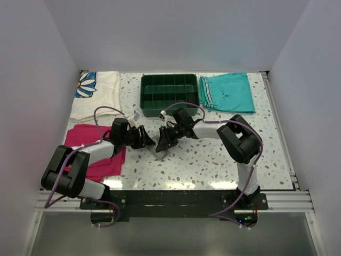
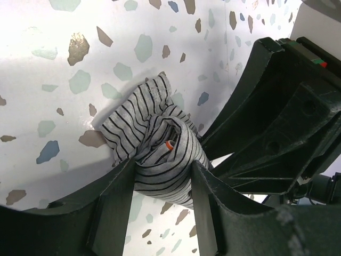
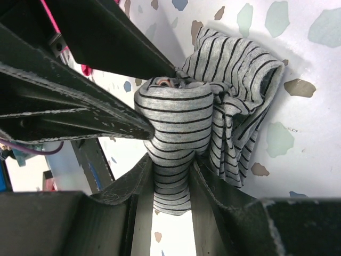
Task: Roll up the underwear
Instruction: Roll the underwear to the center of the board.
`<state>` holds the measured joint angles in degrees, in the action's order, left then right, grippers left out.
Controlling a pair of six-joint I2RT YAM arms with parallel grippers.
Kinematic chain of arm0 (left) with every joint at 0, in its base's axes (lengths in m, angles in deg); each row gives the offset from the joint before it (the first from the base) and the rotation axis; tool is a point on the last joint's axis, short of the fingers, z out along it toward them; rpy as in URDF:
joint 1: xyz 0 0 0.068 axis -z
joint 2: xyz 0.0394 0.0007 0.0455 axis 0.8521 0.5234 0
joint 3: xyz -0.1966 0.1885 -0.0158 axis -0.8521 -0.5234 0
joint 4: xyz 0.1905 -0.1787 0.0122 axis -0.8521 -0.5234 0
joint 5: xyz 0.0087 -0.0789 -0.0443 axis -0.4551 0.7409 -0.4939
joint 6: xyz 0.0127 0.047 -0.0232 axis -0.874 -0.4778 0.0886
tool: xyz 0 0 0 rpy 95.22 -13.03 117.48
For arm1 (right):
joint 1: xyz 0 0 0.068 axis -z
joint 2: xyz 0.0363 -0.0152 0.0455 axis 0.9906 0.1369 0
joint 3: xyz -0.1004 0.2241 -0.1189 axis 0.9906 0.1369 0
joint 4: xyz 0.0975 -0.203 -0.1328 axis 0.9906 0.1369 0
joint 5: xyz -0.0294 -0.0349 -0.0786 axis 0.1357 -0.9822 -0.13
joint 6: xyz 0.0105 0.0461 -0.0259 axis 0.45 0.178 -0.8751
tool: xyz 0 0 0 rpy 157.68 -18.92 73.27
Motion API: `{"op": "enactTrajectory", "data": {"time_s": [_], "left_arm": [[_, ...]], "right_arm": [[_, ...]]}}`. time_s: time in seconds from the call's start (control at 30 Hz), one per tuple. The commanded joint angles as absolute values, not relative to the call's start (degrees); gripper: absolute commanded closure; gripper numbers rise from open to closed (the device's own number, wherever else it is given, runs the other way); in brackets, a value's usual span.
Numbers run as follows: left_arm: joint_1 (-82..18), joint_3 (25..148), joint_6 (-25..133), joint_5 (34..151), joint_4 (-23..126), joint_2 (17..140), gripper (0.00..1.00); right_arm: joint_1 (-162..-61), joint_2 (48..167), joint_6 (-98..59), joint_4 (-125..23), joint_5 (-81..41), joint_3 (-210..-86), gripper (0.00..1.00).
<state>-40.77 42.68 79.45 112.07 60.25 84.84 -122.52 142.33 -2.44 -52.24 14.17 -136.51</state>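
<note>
The underwear [image 2: 160, 154], a small soft garment of grey knit with fine dark stripes, sits bunched into a fat, loose roll at the middle of the top view, just below the tray. A flap of it lies flat toward the upper left of the left wrist view, and a bit of orange-red trim [image 2: 168, 144] peeks from the coil's end. The left tool [image 2: 162, 173] has its fingers about half apart and pinches the roll across its width. The right tool [image 3: 171, 173] clamps the same roll from the opposite end, with its fingers set a little narrower. The two tools meet almost nose to nose over the garment.

The rolling looks well along but untidy, since the flap is not yet wound in. To finish it well, one tool should hold the coil firm while the other draws the flap taut and wraps it round, without squeezing so hard that the thin jersey slips out sideways. The cloth is limp, wrinkles readily, and would likely spring loose if let go early.

Beneath it is the white surface [image 2: 80, 64], glossy and speckled with teal and brown chips. Farther out in the top view are a dark green compartmented plastic tray [image 1: 168, 95], folded teal shorts [image 1: 226, 92] at upper right and a magenta cloth [image 1: 93, 154] at left.
</note>
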Motion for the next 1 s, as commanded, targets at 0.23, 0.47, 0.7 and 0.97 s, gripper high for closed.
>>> {"op": "enactTrajectory", "data": {"time_s": [0.23,0.47,0.7,0.97], "left_arm": [[-40.77,41.13,77.08,110.96,62.43,89.83,0.53],[-40.42,41.22,76.38,110.08,61.82,89.83,0.53],[-39.45,42.01,75.85,110.95,62.08,90.88,0.53],[-37.87,43.15,75.50,112.10,61.82,92.20,0.53]], "right_arm": [[-124.32,139.64,-5.93,-39.82,1.58,-129.34,0.73],[-125.11,133.22,-6.19,-38.94,-1.58,-129.87,0.61],[-125.38,128.03,-6.28,-40.52,-3.61,-129.61,0.57],[-127.39,120.22,-7.77,-39.03,-8.87,-130.13,0.54]]}}
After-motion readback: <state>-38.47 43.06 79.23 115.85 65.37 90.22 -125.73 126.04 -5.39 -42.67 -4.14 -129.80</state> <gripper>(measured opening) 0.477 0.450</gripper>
